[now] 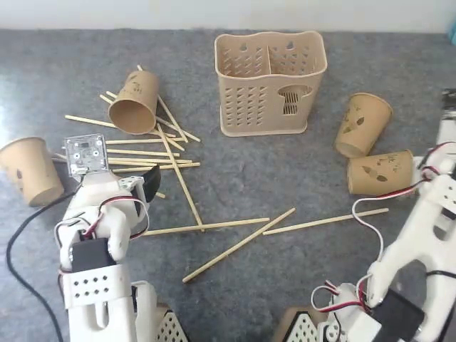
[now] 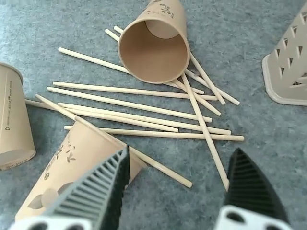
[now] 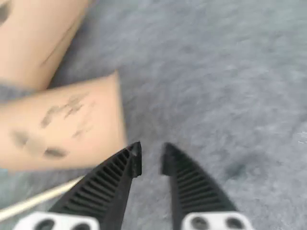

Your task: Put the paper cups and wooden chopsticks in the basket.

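The tan basket (image 1: 271,82) stands at the back middle of the grey mat. One paper cup (image 2: 156,45) lies on its side on a pile of wooden chopsticks (image 2: 139,103), its mouth facing my left gripper (image 2: 180,165). That gripper hovers open and empty just short of the pile. Another cup (image 2: 72,160) lies under one of its fingers (image 2: 108,184), and a third cup (image 2: 14,124) lies beside it. At the right, two cups (image 1: 363,125) (image 1: 380,172) lie together. My right gripper (image 3: 151,155) is slightly open, empty, beside the nearer cup (image 3: 62,127).
Three loose chopsticks (image 1: 239,244) lie across the mat's middle, in front of the basket. The left arm (image 1: 92,242) and right arm (image 1: 427,228) rise from bases at the front edge. One chopstick end (image 3: 38,201) lies close to the right gripper.
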`<state>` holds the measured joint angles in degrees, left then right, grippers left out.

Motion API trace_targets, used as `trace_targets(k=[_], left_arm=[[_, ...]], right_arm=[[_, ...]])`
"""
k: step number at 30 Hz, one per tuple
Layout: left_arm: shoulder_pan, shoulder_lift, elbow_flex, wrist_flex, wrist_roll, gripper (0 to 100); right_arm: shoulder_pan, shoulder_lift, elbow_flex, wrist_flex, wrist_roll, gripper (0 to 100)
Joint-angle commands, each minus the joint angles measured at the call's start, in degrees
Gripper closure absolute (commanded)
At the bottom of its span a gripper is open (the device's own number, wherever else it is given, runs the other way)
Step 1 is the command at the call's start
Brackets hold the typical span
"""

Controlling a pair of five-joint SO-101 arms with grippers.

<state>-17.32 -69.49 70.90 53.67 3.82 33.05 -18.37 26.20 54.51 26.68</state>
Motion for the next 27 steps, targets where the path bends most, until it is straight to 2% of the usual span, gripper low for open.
trace_targets(k=[1, 4, 9, 14, 19, 27], left_arm=[[-0.18, 0.35, -0.4, -1.67, 2.81, 69], [0.0, 0.44, -0.4, -1.67, 4.48, 69], [4.4, 0.44, 0.92, -1.58, 4.75, 69], [5.36, 0.53, 1.45, -1.58, 4.92, 69], [5.45, 0.62, 1.45, -1.67, 4.92, 69], [5.45, 0.62, 1.54, -1.67, 4.92, 69]], right_arm=[[3.65, -0.31, -3.34, -2.95, -3.69, 96.4], [5.58, 3.3, -3.34, -3.91, -6.59, 96.2], [6.37, 15.6, -3.69, -12.53, -12.66, 96.2], [4.97, 25.27, -3.69, -21.05, -16.44, 96.2], [0.66, 25.54, -3.69, -16.92, -17.05, 96.5], [-5.76, 14.99, -3.34, -10.77, -19.52, 98.4]])
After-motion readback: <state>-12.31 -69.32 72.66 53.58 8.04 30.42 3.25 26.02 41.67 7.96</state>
